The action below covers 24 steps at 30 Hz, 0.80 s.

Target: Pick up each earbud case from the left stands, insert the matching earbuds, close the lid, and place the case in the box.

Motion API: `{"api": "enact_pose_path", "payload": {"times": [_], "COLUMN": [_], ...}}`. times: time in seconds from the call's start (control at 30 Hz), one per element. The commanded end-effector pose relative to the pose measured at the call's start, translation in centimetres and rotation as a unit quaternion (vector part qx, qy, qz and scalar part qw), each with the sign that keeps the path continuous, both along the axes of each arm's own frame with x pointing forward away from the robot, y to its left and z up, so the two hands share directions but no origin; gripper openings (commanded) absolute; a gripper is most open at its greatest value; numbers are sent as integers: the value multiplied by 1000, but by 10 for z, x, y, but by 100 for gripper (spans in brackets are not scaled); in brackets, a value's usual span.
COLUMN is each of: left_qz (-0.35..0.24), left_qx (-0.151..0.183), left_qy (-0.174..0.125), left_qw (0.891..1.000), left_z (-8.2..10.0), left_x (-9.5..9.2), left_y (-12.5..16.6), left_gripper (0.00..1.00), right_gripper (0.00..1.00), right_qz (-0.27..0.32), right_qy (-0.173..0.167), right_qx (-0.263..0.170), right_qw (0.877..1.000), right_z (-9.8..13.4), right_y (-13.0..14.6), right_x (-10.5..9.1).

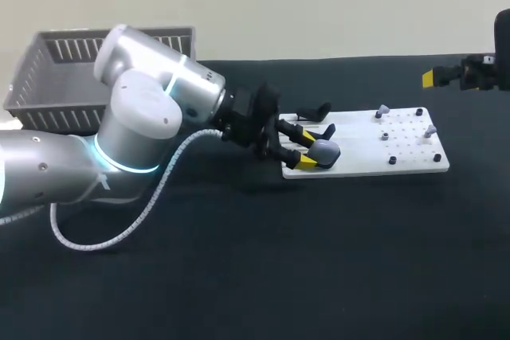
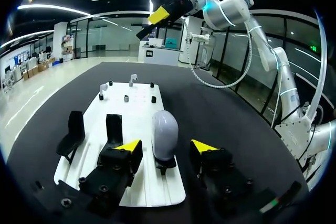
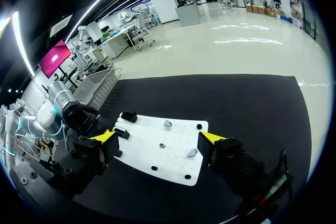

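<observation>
Straddling the grey earbud case (image 2: pixel 164 127) on its stand (image 2: pixel 165 164) with left gripper (image 2: pixel 165 147) partly open, gripping nothing; next, likely closing and lifting.

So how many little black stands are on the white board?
3, in a row at the white board's end by the left end effector: one empty stand, a second empty stand beside it, and a third stand under the grey earbud case between its fingers. None looks hidden.
</observation>
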<state>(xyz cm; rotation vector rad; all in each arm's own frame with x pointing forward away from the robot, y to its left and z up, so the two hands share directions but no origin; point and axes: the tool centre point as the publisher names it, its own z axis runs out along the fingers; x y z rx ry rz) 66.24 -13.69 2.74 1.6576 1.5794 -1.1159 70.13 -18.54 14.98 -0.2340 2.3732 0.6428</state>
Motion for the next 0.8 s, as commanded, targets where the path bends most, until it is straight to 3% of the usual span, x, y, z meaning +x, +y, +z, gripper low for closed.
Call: {"api": "enact_pose_path", "payload": {"times": [0.03,0.27,0.47,0.5,0.53,0.57,0.6,0.8], "left_qz": [-5,-8,-12,-13,-14,-14,-15,-16], "left_qx": [1,0,0,0,0,0,0,-8], "left_qy": [2,3,3,3,3,2,2,-12], "left_qw": [1000,1000,1000,1000,1000,1000,1000,1000], "left_z": [-2,-3,-4,-4,-4,-4,-4,7], "left_x": [4,5,5,5,5,5,5,1], "left_y": [-4,-8,-11,-11,-12,-12,-12,-10], "left_gripper": [60,57,45,40,26,4,0,0], "right_gripper": [100,100,100,100,100,100,100,100], "right_qz": [0,0,0,0,0,0,0,0], "right_qy": [0,0,0,0,0,0,0,0], "right_qx": [0,0,0,0,0,0,0,0], "right_qw": [1000,1000,1000,1000,1000,1000,1000,1000], "right_z": [0,0,0,0,0,0,0,0], "right_y": [0,0,0,0,0,0,0,0], "right_x": [0,0,0,0,0,0,0,0]}}
